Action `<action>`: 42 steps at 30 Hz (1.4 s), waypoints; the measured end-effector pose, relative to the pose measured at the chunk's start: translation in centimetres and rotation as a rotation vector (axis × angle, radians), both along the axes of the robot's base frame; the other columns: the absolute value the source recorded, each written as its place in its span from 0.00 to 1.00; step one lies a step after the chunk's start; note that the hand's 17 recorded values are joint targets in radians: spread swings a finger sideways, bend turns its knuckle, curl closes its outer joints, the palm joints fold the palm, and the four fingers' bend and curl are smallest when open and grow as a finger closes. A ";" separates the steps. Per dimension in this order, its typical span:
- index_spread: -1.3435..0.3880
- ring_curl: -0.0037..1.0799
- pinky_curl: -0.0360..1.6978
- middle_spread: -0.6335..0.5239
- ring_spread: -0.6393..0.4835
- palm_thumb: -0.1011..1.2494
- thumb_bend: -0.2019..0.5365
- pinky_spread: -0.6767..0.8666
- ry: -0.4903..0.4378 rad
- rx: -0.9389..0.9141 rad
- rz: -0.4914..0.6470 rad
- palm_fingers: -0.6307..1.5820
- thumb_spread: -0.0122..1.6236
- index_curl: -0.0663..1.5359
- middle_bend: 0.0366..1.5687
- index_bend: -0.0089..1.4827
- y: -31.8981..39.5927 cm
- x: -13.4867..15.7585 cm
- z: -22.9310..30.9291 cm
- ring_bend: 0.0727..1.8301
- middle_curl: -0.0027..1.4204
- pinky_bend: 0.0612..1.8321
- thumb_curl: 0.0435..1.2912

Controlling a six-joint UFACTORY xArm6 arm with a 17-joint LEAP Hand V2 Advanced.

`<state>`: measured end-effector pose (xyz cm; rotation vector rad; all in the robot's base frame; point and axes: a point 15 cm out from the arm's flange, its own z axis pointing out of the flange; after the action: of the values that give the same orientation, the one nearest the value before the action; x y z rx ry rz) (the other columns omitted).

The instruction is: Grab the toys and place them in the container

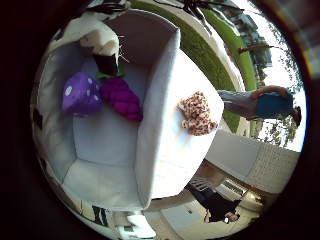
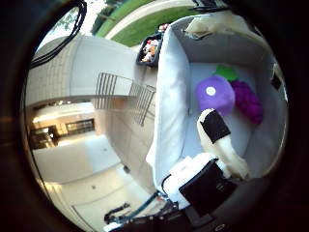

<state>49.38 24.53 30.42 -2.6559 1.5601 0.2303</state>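
A purple dotted plush toy and a magenta knobbly plush toy with a green leaf lie together on the bottom of a pale grey fabric bin. A tan spotted plush toy lies on a pale surface beside the bin. A pale finger of my hand with a black tip is over the bin. The thumb side view shows my hand over the bin, a white and black finger reaching out straight, short of the purple toy and touching nothing. A dark container with colourful things stands on the ground beside the bin.
The bin stands outdoors on pale paving by a lawn. A metal grate or railing lies on the ground beside the bin, near the container.
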 end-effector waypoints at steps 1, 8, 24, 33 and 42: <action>0.54 0.36 0.35 0.59 0.83 0.62 0.24 0.74 -0.001 0.002 0.001 0.24 0.72 0.11 0.08 0.35 -0.3 0.0 0.2 0.29 0.34 0.49 0.35; 0.53 0.32 0.30 0.60 0.85 0.62 0.24 0.76 -0.006 0.018 -0.024 0.27 0.71 0.13 0.07 0.24 -3.5 0.3 2.3 0.25 0.27 0.44 0.34; 0.62 0.29 0.23 0.59 0.83 0.62 0.24 0.76 -0.087 0.028 -0.285 0.33 0.71 0.19 0.09 0.13 -21.2 4.4 5.2 0.23 0.24 0.34 0.34; 0.67 0.29 0.21 0.59 0.84 0.62 0.24 0.76 -0.037 0.015 -0.454 0.35 0.71 0.20 0.09 0.12 -29.0 7.2 -1.7 0.23 0.24 0.34 0.34; 0.70 0.29 0.20 0.60 0.84 0.60 0.23 0.76 -0.015 -0.001 -0.547 0.36 0.71 0.20 0.09 0.12 -31.6 9.2 -7.3 0.23 0.23 0.34 0.33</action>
<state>58.54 -7.10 23.13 -2.1080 2.1889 0.1773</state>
